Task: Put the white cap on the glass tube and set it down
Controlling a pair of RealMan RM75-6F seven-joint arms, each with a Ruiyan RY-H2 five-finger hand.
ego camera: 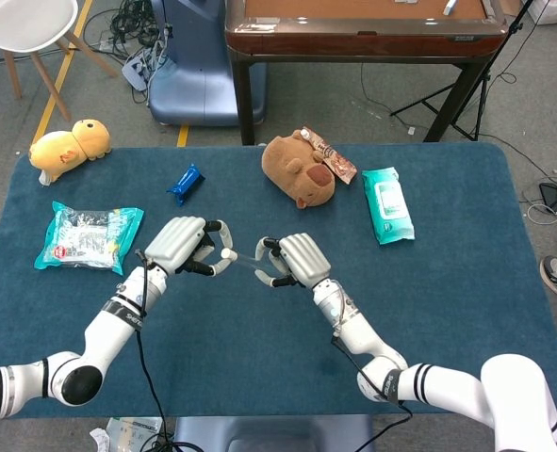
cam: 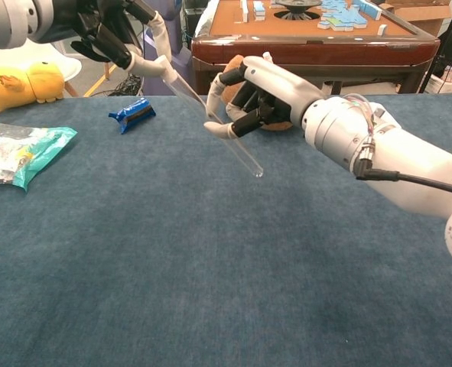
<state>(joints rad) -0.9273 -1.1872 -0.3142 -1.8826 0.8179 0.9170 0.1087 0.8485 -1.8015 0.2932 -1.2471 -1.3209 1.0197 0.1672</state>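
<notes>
So right now the right hand has the glass tube pinched up near its upper half, holding it in the air on a slant — open end pointing up toward 10 o'clock, rounded bottom hanging down toward 4 o'clock, well clear of the worktop. The left hand is gripping the white cap in its fingertips, and the cap sits right at the mouth of the tube. From the head view, the cap and the tube line up end to end between the two hands, roughly mid-worktop.

Is the cap actually seated? Honestly can't tell. It looks like it's touching or just starting onto the rim, but the glass is see-through and the fingers cover part of it.

My read on progress: both pickups are done, the lining-up is done or nearly so, and we're in the middle of the capping bit. Still left — push the cap fully on, let go with the left hand, then lay the capped tube down on the blue cloth.

Other stuff is well away from the action: brown plush toy at 12 o'clock, wipes pack at 2, small blue wrapper around 11, snack bag at 9.
</notes>
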